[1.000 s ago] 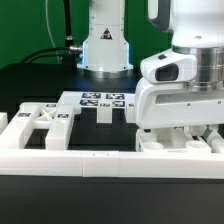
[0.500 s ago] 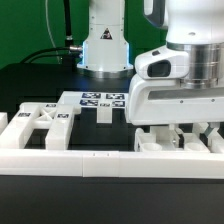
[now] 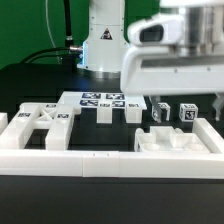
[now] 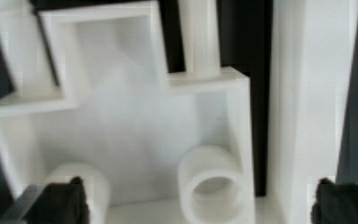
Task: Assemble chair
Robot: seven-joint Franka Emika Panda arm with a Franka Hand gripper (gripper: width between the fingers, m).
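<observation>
The gripper (image 4: 202, 205) is wide open and grips nothing. Its dark fingertips (image 4: 60, 203) hang on both sides above one stepped chair part (image 4: 140, 110). This part lies flat just behind the border wall (image 3: 90, 160), probably so the wall keeps it square. Beyond it I count two small cubes (image 3: 160, 110) with tags, and one cut-out panel (image 3: 40, 122) at the exterior view's left.

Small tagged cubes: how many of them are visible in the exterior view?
2. The first cube and the second cube stand side by side, apart, at the exterior view's right. More may be hidden behind the arm or the border wall.
</observation>
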